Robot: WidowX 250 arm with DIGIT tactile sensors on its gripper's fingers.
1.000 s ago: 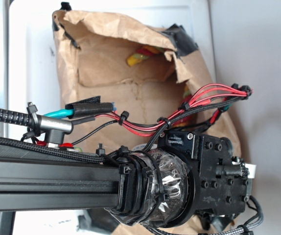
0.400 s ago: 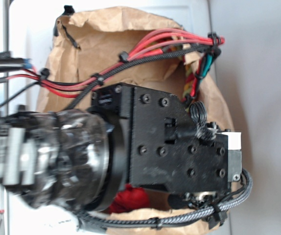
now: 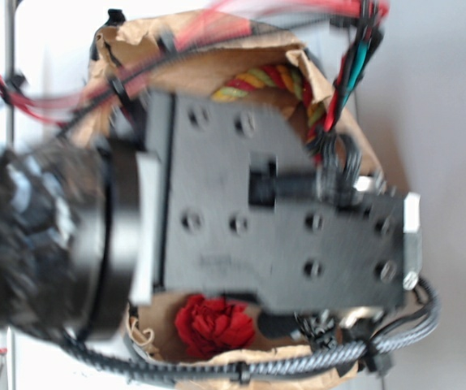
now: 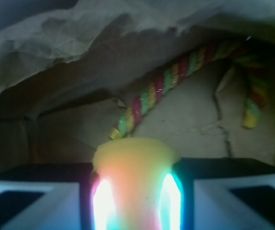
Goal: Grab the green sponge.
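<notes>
In the wrist view a pale yellow foam wedge, the green sponge (image 4: 135, 172), sits squeezed between the two fingers of my gripper (image 4: 136, 201), lit with coloured glare at each side. The jaws are shut on it and its top flares out above them. In the exterior view the black gripper body (image 3: 273, 215) fills the frame over the brown paper bag (image 3: 217, 73), and the sponge is hidden behind it.
A red-yellow-green twisted rope (image 4: 156, 93) lies along the bag's back wall, with its other end (image 3: 269, 81) visible above the gripper. A red ruffled fabric ball (image 3: 214, 322) sits near the bag's lower edge. Crumpled bag walls (image 4: 104, 38) close in overhead.
The arm has swung up and closer to the camera, uncovering the red ball and the rope. Cables have swept to the top of the frame.
</notes>
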